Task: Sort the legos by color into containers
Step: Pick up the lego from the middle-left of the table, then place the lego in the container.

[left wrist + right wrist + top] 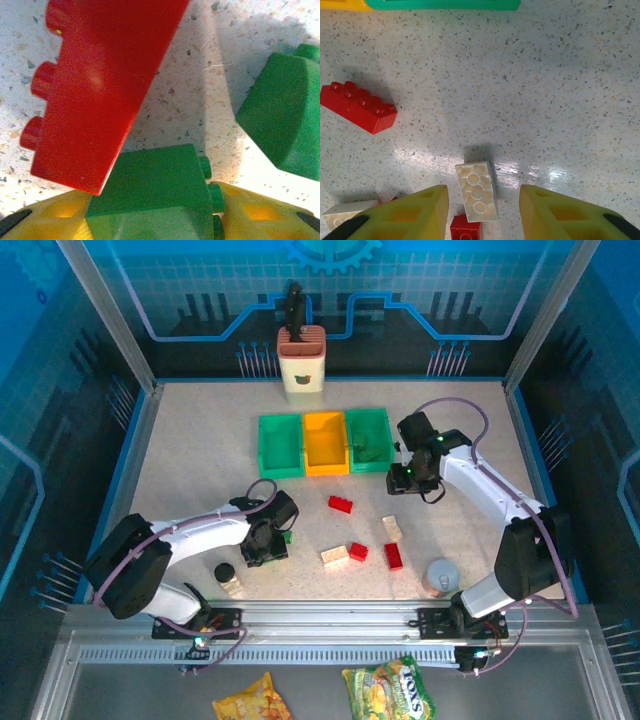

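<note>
My left gripper [268, 544] is low over the table at front left. In the left wrist view a green lego [160, 195] sits between its yellow fingers [250, 210], which are closing on both sides. A red lego [100, 85] and another green lego [285, 115] lie just beyond it. My right gripper [408, 480] hangs open near the right green container [386, 436], above an upturned cream lego [477, 191]. Red legos [340, 504] [393, 556] and cream legos [334, 555] [392, 528] lie mid-table. The orange container [325, 456] and left green container [280, 443] stand beside the right one.
A black-capped jar [224, 572] with a pale body stands front left. A grey cup [440, 577] is at the front right. A tall cream holder [300, 362] stands behind the bins. Snack bags [385, 692] lie below the rail.
</note>
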